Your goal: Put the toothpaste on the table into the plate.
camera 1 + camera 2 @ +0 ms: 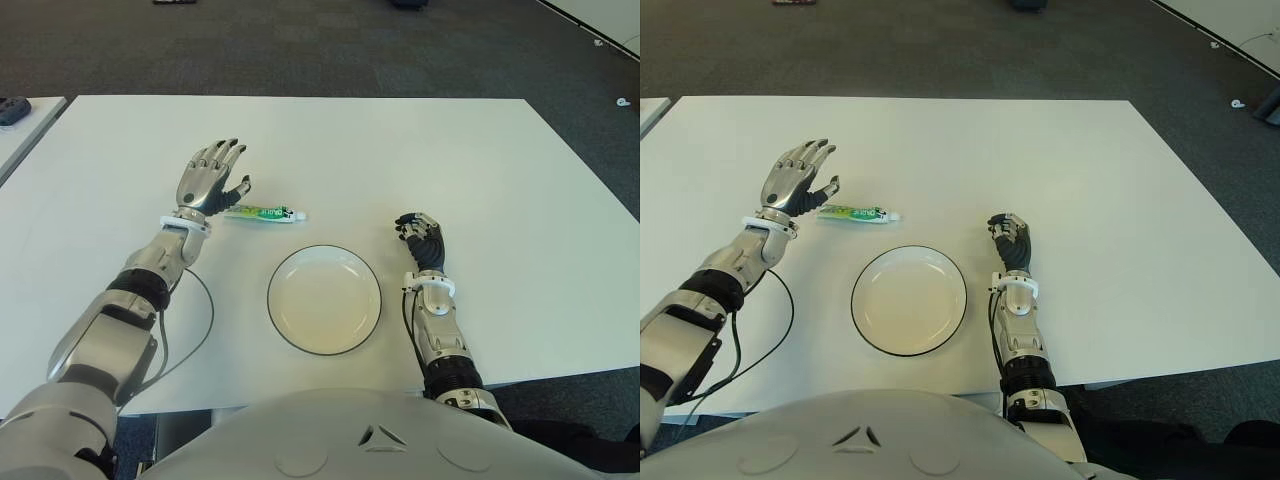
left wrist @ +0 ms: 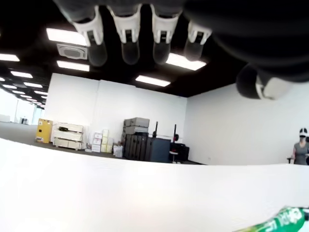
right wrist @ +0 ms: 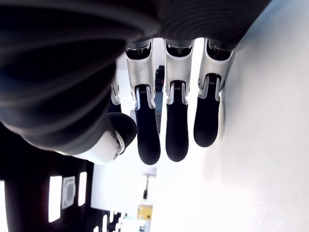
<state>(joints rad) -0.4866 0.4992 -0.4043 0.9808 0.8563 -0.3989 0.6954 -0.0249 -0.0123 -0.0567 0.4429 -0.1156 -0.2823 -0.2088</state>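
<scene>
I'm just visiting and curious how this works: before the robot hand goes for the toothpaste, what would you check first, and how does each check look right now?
1. Toothpaste lying free on the table, nothing on top of it: ok.
2. Left robot hand open with spread fingers and holding nothing, just left of the tube: ok.
3. Thumb clear of the tube: ok; its tip shows a little beyond the tube's left end, with table between them.
4. Plate has nothing in it and sits near the tube, toward the robot: ok.
5. Right robot hand out of the way, beside the plate on its right, fingers curled and holding nothing: ok.
6. Tube already grasped: not ok, that step is not yet done.
</scene>
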